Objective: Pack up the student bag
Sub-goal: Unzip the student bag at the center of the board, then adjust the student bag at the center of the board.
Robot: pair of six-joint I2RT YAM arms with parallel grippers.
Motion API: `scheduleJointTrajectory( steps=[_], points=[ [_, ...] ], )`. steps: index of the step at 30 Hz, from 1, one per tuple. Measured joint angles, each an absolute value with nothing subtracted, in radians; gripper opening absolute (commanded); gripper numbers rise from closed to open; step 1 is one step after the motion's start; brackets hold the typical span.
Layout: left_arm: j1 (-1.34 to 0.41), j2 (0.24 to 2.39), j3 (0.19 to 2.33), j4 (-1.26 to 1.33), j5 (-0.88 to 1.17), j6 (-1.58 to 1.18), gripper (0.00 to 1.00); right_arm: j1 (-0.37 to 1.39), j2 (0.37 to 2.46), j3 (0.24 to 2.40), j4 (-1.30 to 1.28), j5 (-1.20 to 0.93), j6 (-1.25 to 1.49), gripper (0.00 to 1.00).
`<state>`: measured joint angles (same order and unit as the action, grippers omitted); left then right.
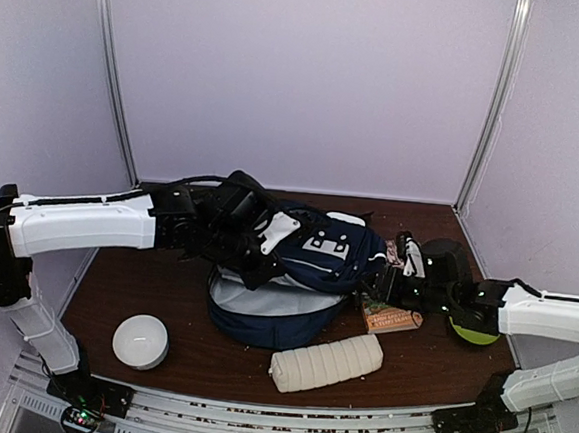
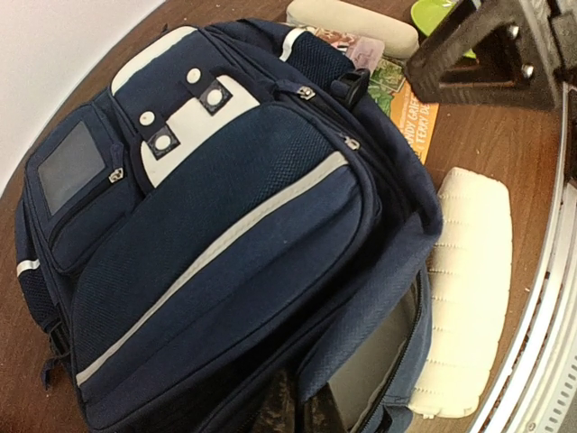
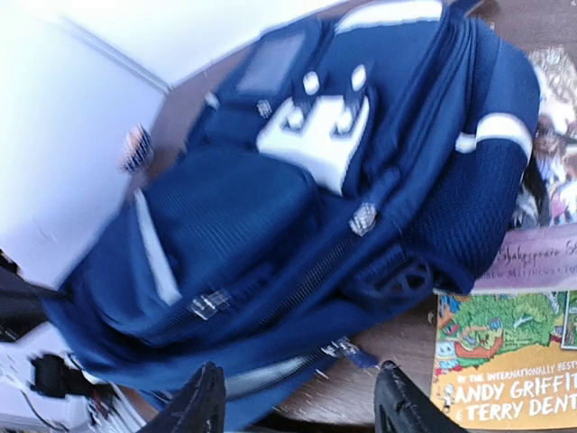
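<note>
Pale lilac walls [image 1: 300,77] close in a dark brown wooden table [image 1: 162,307]. From 9 o'clock the white left arm reaches toward the middle. The left gripper [image 1: 236,234] is closed at the left edge of the bag's opening, pinching the navy edge of the raised flap.

At 7 o'clock, near the front edge, sits a white round bowl [image 1: 140,341].

The student bag [image 1: 317,254], a large dark navy fabric backpack with white trim stripes and white buckle patches, lies at the table's centre. Its front panel faces up and light grey lining shows along its near side.

At the bag's 5 o'clock, just beside it, a white ribbed cylindrical pouch [image 1: 326,362] lies on its side.

At the bag's 3 o'clock, a picture book with an orange cover band [image 3: 505,361] lies flat, partly under the bag's edge. Its cover reads "BY THE INTERNATIONALLY BEST…", "ANDY GRIFFIT…" and "TERRY DENT…", cut off by the frame. Just beyond it, a second book with a mauve band [image 3: 541,253] carries script that seems to begin "Shakespea…".

The right gripper [image 3: 302,406] comes in from 3 o'clock. It hovers over the bag's zipped side with its black fingers [image 3: 206,401] spread apart and nothing between them.

A lime green object [image 1: 471,333] peeks out beneath the right arm.
</note>
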<state>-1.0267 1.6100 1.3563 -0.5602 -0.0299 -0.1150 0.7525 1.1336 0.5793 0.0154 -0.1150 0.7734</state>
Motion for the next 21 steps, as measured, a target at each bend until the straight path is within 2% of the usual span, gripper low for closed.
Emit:
scheduleJointTrajectory(
  steps=[5,13,21],
  points=[
    [-1.027,1.61,1.355,-0.551,-0.03,-0.115,0.0,0.704,1.137,0.661,-0.019,-0.073,0.855,0.58],
    [-1.027,1.61,1.336,-0.535,-0.037,-0.131,0.0,0.618,1.374,0.753,-0.068,-0.02,1.017,0.58],
    [-1.029,1.61,1.283,-0.489,-0.055,-0.167,0.0,0.598,1.618,0.965,-0.11,-0.05,1.037,0.49]
  ],
)
